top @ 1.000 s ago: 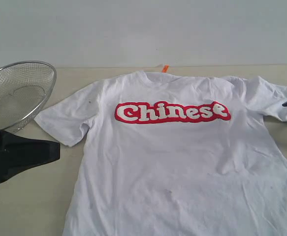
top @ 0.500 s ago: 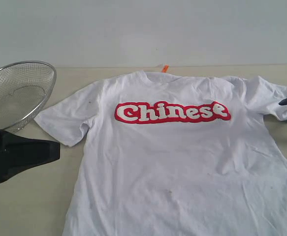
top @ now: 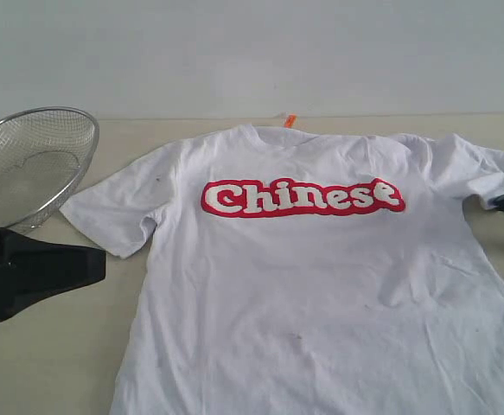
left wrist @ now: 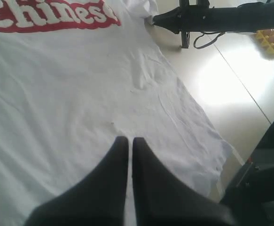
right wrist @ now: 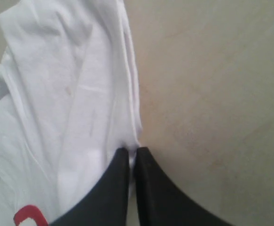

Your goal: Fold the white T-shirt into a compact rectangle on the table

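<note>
Your T-shirt (top: 321, 285) lies face up and spread flat on the table (top: 53, 363). The red lettering (top: 302, 197) runs across the chest, and a small orange tag (top: 290, 120) shows at the collar on the far side. The bottom hem runs out of the exterior view at the near edge. Both short sleeves are spread out to the sides.

Your right claw (right wrist: 132, 151) is clenched on the hem of the sleeve (top: 485, 173) on the right side, with a sliver of white cloth pinched between its black fingers. Your left claw (left wrist: 129, 141) has its fingers pressed together and grasps nothing. In the exterior view it sits just off the other sleeve, not touching it. A wire mesh basket (top: 27, 164) rests on the table beyond that arm, apart from the shirt.
</note>
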Controlling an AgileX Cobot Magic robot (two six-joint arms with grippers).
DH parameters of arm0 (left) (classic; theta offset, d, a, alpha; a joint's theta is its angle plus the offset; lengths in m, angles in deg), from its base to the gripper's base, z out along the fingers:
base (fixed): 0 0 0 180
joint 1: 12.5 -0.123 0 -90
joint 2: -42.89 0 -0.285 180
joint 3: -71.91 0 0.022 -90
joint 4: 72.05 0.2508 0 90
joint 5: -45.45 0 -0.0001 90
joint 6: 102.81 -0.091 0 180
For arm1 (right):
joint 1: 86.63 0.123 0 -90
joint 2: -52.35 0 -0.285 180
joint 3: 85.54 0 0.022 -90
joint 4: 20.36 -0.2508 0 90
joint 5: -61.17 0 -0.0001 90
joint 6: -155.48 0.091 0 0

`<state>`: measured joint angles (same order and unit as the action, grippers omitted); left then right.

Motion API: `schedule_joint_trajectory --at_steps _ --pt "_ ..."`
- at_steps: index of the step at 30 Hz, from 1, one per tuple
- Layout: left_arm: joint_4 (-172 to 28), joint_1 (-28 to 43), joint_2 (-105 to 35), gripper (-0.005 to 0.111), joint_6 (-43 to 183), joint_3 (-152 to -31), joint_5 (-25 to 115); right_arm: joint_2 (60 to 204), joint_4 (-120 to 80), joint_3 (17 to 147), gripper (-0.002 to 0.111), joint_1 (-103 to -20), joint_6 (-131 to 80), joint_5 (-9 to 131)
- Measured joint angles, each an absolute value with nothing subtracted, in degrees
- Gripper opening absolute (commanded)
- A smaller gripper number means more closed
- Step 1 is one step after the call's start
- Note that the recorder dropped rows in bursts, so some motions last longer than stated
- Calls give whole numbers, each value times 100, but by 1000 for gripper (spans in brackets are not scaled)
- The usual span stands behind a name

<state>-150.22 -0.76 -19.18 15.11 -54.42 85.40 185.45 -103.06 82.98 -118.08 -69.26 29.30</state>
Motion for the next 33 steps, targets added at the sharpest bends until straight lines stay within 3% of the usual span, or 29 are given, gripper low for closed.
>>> schedule_joint_trajectory --at_steps 24,33 --pt "-15045 -76 -1918 4 1509 -5442 8584 18019 -10113 8718 0 -11786 -6887 2598" --pt "-15045 -76 -1918 4 1509 -5442 8584 18019 -10113 8881 0 -11079 -6926 2696"
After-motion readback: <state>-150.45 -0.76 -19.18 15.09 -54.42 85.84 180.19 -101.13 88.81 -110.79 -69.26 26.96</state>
